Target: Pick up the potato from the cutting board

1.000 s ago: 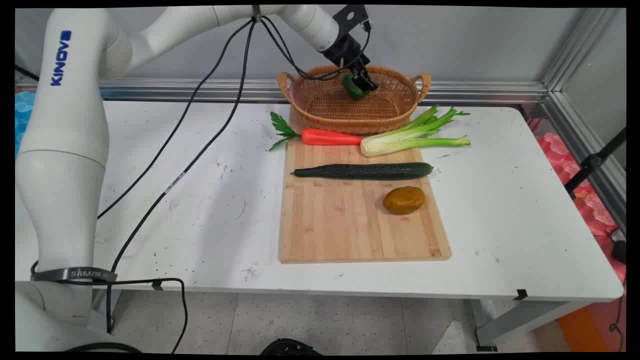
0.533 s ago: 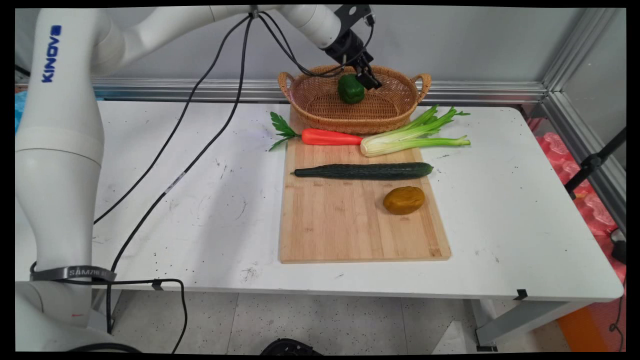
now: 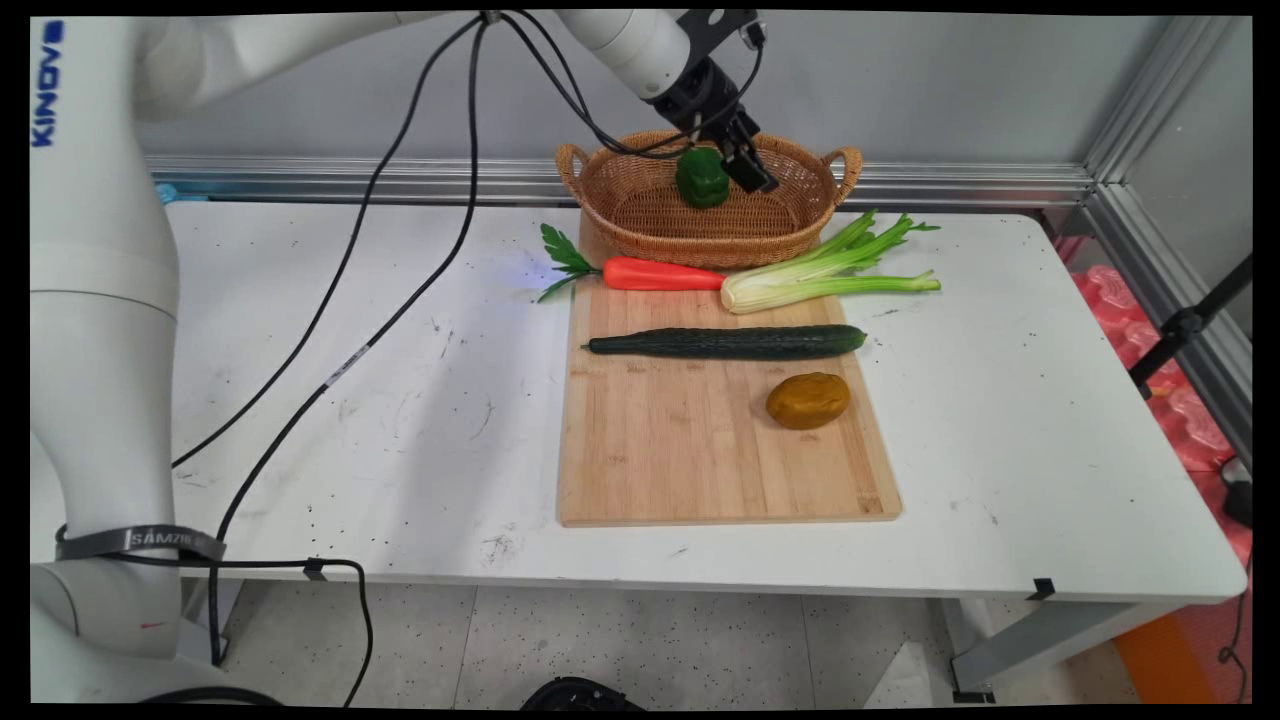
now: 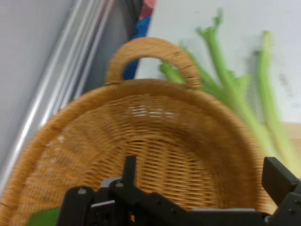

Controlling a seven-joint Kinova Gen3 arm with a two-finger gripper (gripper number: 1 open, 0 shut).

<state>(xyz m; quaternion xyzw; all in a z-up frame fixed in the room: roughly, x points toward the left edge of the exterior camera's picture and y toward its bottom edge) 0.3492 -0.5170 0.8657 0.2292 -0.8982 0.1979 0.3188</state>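
Main view: black two-finger gripper (image 3: 752, 172) raised over the oval woven wicker basket (image 3: 640, 215), fingers spread apart and gripping nothing; glossy green bell pepper (image 3: 701, 178) resting inside the basket, just to the gripper's left, no longer axis apparent

Woven wicker basket (image 3: 700, 215), glossy green pepper (image 3: 701, 178), matt wooden board (image 3: 700, 450).

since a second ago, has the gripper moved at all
Yes. The gripper has shifted right along the wicker basket, toward its right handle, and away from the green pepper, which now lies in the basket beside it.
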